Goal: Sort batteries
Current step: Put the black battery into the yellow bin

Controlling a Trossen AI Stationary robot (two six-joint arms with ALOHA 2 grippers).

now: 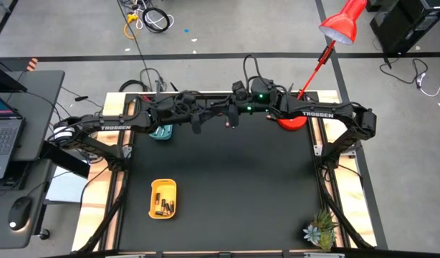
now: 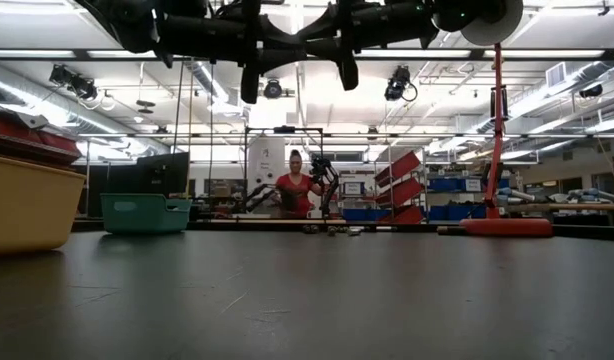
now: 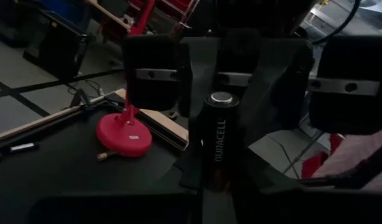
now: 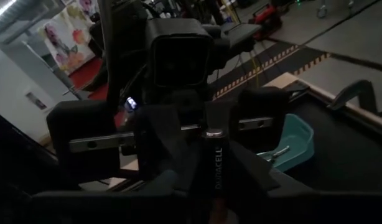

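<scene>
Standing upright between dark fingers (image 3: 259,81), a black Duracell battery (image 3: 219,140).

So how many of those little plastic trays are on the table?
2: a yellow rectangular plastic tray lies near the table's front left, and a teal rectangular plastic tray sits at the back left, partly hidden under the left arm.

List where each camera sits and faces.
High: above the table, looking down; left arm and right arm show.
Low: at tabletop height, looking level into the room; arms overhead.
Left wrist: on that arm, facing the battery and red lamp base.
Right wrist: on that arm, facing the battery and teal tray.
Shared: both wrist views see the battery.
</scene>
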